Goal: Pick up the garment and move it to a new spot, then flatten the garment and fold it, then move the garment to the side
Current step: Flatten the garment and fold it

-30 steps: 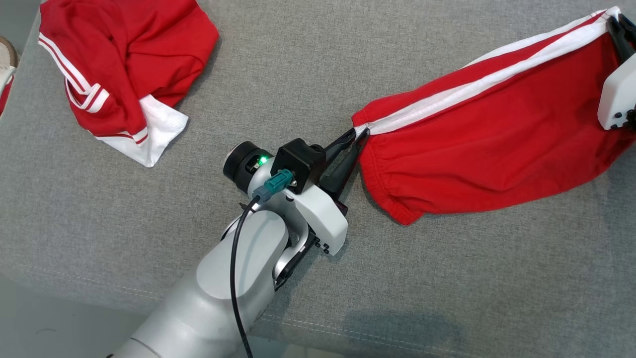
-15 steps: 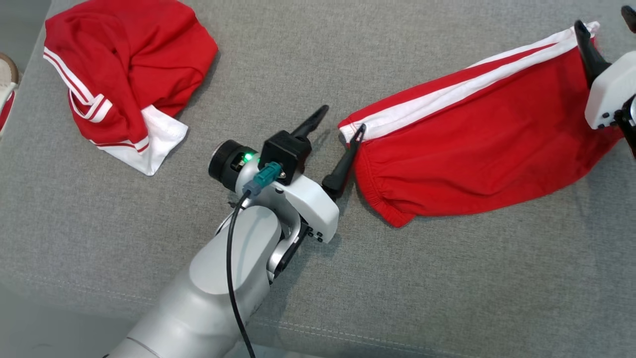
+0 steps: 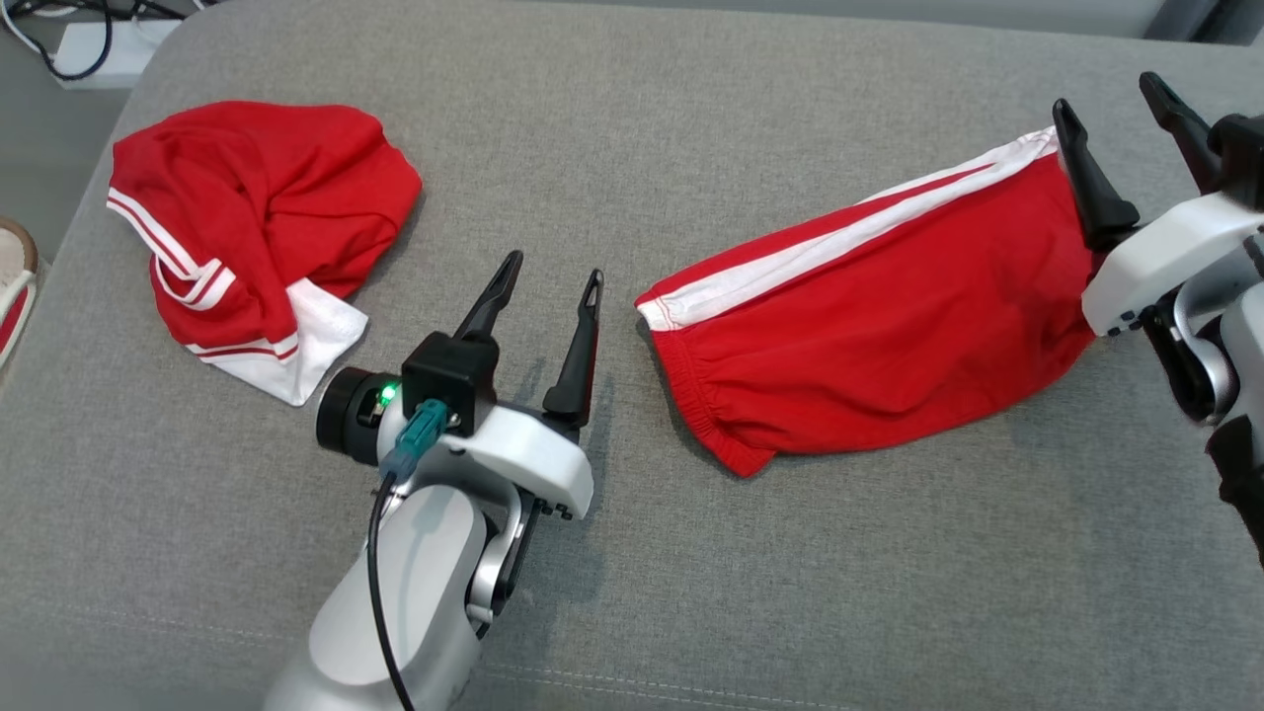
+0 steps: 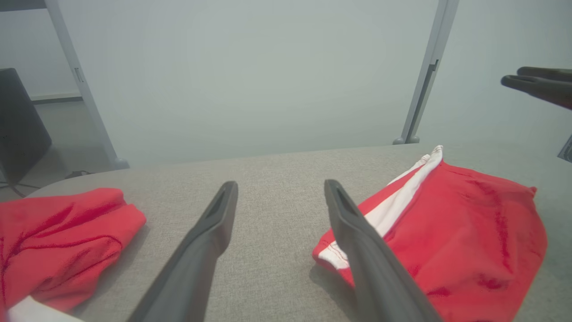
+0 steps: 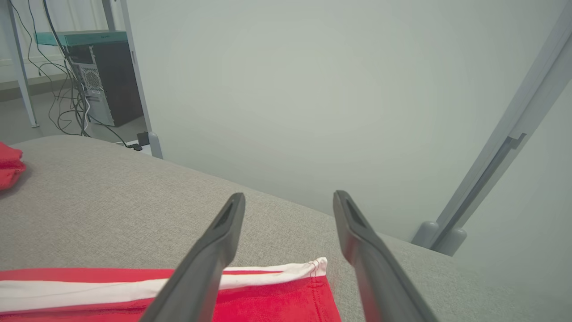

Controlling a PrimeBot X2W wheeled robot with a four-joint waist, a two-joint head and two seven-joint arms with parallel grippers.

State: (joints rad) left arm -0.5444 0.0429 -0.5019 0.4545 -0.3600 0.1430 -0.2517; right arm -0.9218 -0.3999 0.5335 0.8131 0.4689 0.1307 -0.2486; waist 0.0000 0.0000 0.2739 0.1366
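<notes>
The garment (image 3: 879,326), red shorts with a white side stripe, lies stretched out on the grey fabric surface (image 3: 632,128) right of centre. My left gripper (image 3: 551,272) stands open just left of the waistband end, apart from the cloth; in the left wrist view the left gripper (image 4: 281,185) has the garment (image 4: 469,232) beside its right finger. My right gripper (image 3: 1106,94) is open over the garment's far right end, with nothing between its fingers. In the right wrist view the right gripper (image 5: 289,197) hovers above the striped corner of the garment (image 5: 268,306).
A second red garment (image 3: 247,217), crumpled, with white trim, lies at the far left. A shoe (image 3: 15,286) shows past the left edge. Cables and a power strip (image 3: 89,44) lie on the floor behind. A computer tower (image 5: 96,87) and a grey frame post (image 5: 491,179) stand beyond the surface.
Both grippers have opened and let go of the garment's two ends, then drawn back from it. The garment now lies flat. The head camera has also shifted.
</notes>
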